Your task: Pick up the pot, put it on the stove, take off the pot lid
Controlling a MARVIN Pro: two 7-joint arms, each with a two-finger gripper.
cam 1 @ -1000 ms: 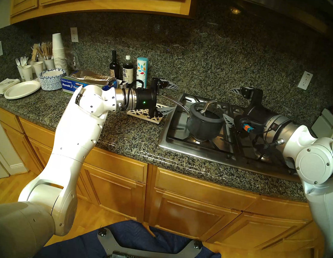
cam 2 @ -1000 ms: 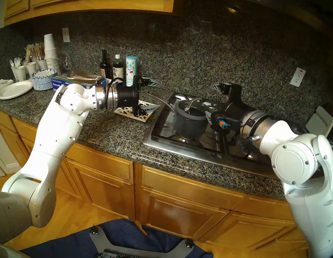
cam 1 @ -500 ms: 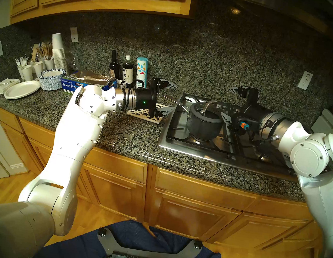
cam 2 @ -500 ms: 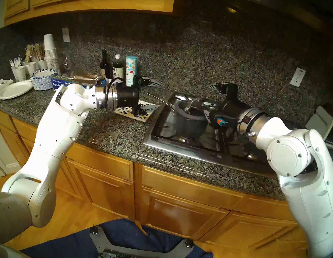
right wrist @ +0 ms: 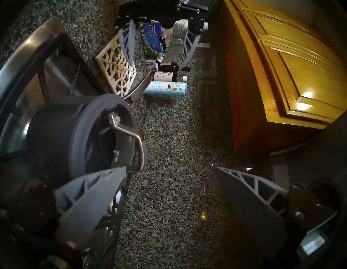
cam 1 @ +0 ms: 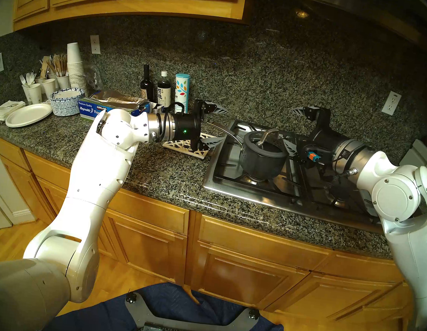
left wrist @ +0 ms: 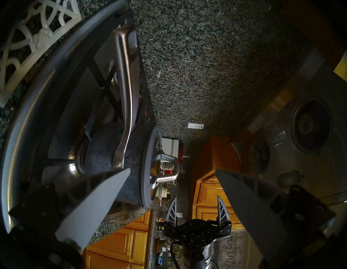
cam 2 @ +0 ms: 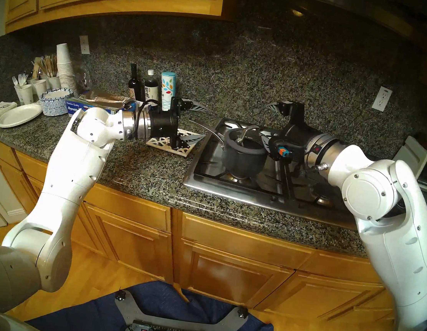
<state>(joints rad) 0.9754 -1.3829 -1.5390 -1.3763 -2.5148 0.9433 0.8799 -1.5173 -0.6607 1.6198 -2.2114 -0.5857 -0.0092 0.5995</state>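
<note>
Your right gripper (cam 1: 292, 128) hangs level with its 2 fingers (right wrist: 90, 189) spread wide, the lower one just beside the saucepan lid (cam 1: 264, 144) and its arched steel loop handle (right wrist: 129, 139), gripping nothing. The lid sits on the dark grey saucepan (cam 1: 262, 163), which stands on a front burner grate of your stainless gas cooktop (cam 1: 246, 192). Your left gripper (cam 1: 218, 125) hovers with fingers equally spread, empty, near the end of the pan's long handle (cam 1: 224, 131), above a white lattice trivet (cam 1: 182, 148) on the granite counter (cam 1: 168, 174).
</note>
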